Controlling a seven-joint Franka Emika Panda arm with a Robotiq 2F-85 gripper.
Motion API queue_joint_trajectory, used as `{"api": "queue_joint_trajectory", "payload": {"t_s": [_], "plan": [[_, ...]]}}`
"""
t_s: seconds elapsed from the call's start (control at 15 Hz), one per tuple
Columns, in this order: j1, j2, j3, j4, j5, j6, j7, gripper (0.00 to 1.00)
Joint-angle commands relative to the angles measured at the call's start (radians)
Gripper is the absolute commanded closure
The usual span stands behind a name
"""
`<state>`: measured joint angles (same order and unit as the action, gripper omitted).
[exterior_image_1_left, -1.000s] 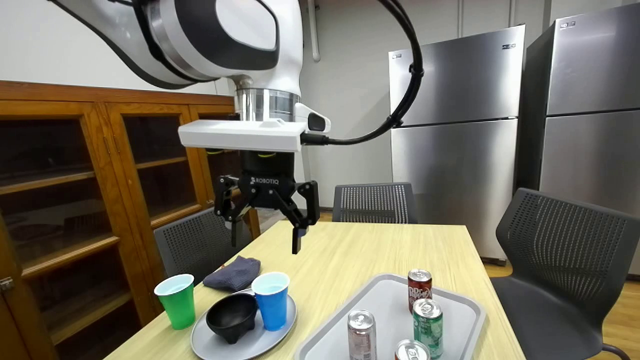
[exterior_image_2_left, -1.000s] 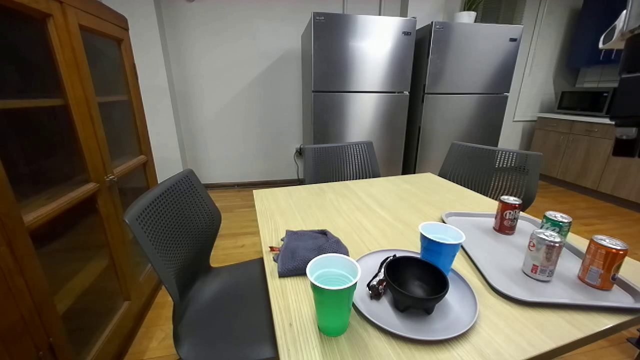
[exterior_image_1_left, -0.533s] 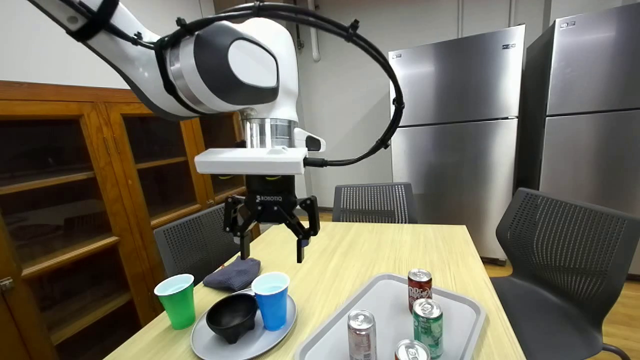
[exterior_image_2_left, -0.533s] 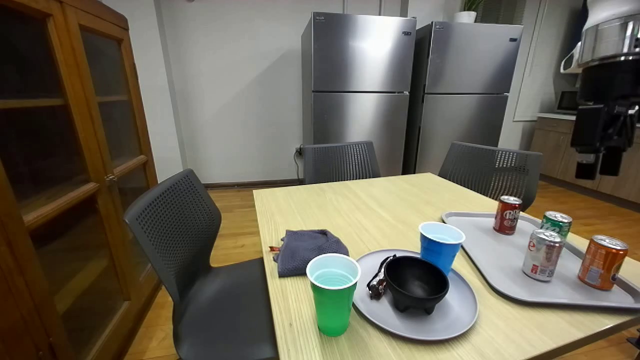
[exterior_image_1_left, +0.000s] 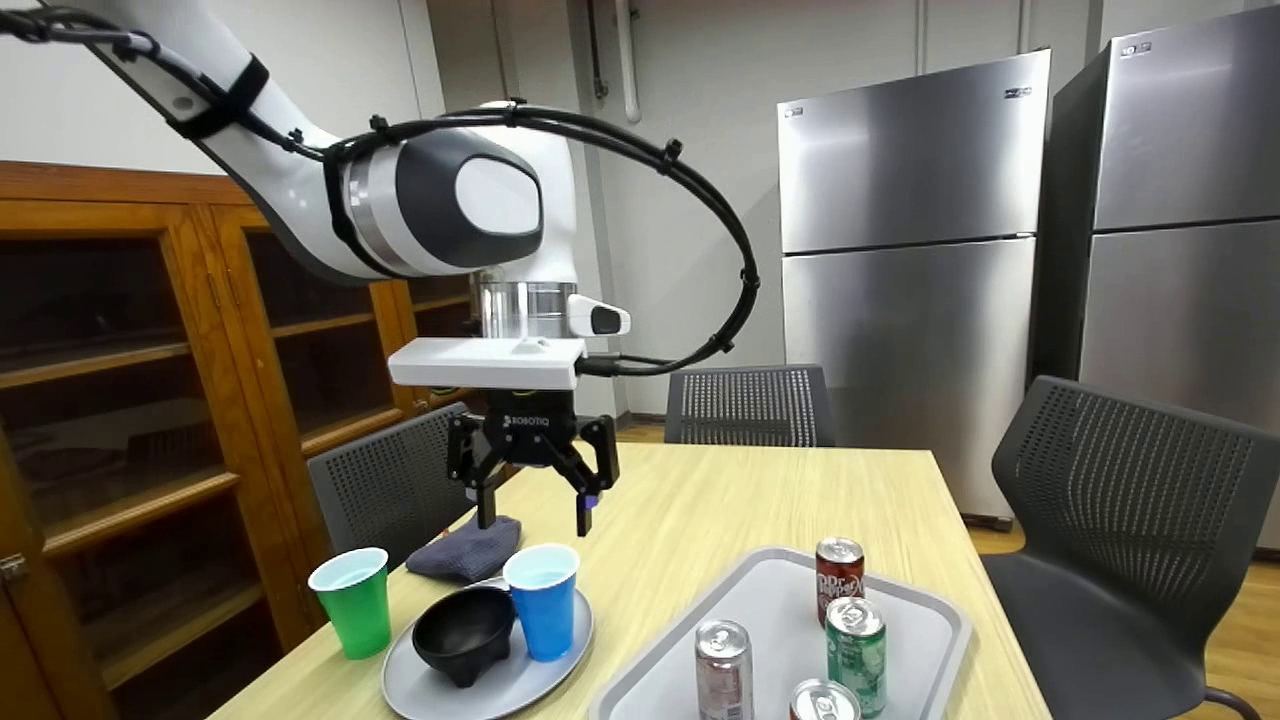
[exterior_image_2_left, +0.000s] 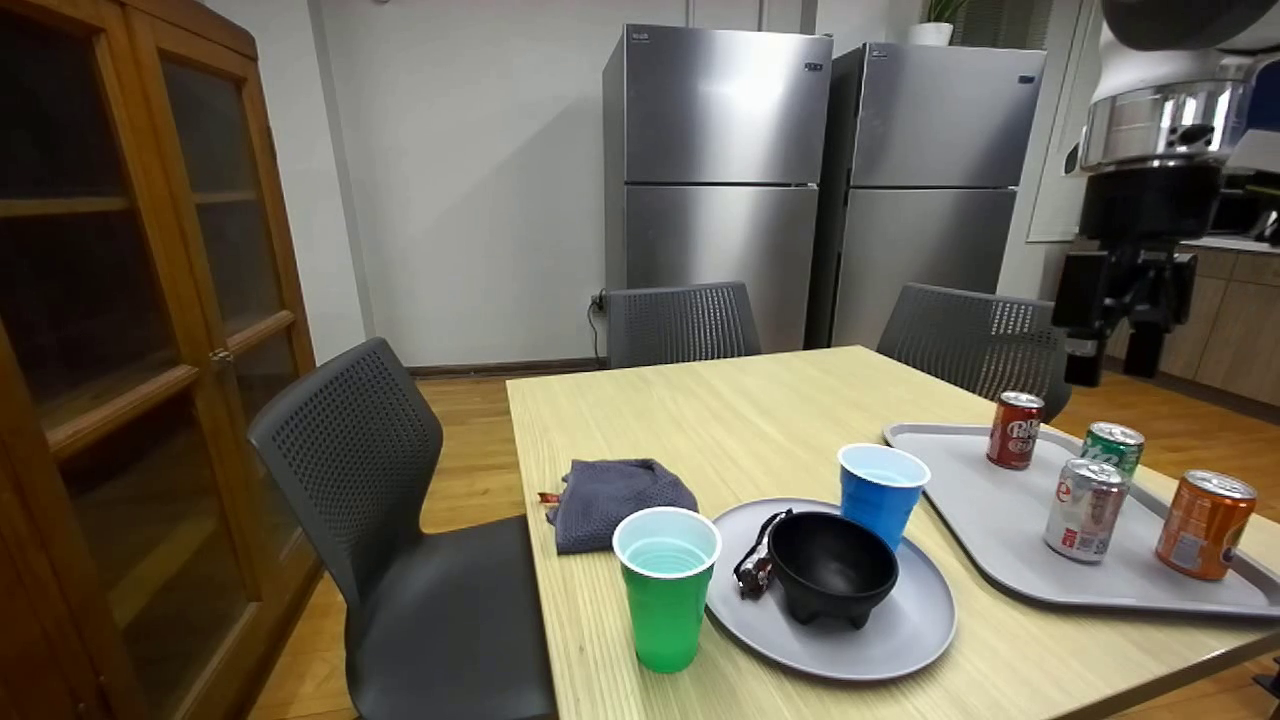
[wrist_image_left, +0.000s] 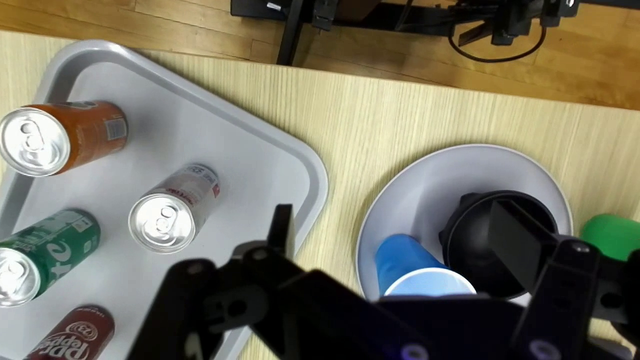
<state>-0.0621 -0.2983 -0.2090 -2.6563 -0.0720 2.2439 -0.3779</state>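
My gripper (exterior_image_1_left: 535, 512) hangs open above the table, its fingers wide apart with nothing between them. In the wrist view a blue cup (wrist_image_left: 402, 257) shows below the gap, its lower part hidden by the gripper body. That cup stands on a round grey plate (wrist_image_left: 435, 170) beside a black footed bowl (exterior_image_2_left: 832, 560). A small dark wrapped item (exterior_image_2_left: 755, 572) lies on the plate by the bowl. Close to the plate are a green cup (exterior_image_2_left: 668, 610) and a crumpled dark cloth (exterior_image_2_left: 620, 505). The gripper touches none of these.
A grey tray (wrist_image_left: 260, 175) holds several cans: a silver can (exterior_image_2_left: 1085, 510), an orange can (exterior_image_2_left: 1205, 525), a green can (exterior_image_1_left: 856, 655) and a dark red can (exterior_image_2_left: 1015, 430). Grey chairs (exterior_image_1_left: 1130, 520) surround the table; a wooden cabinet (exterior_image_1_left: 110, 430) stands alongside.
The arm has come lower over the table. In an exterior view it has swung in from the right edge toward the tray. The gripper stays open; cups, plate and cans have not moved.
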Motion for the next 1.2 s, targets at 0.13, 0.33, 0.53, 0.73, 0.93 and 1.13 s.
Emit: {"api": "queue_joint_trajectory", "payload": {"t_s": [0.13,0.33,0.53,0.73,0.93,1.13], "plan": [[0.017,0.087,0.074,0.021,0.036,0.116,0.144,0.0],[0.038,0.151,0.111,0.042,0.059,0.174,0.206,0.0],[0.064,0.226,0.14,0.068,0.096,0.243,0.219,0.0],[0.079,0.303,0.165,0.108,0.117,0.299,0.233,0.0],[0.084,0.379,0.186,0.152,0.118,0.348,0.247,0.0],[0.083,0.446,0.202,0.198,0.117,0.363,0.253,0.0]]}}
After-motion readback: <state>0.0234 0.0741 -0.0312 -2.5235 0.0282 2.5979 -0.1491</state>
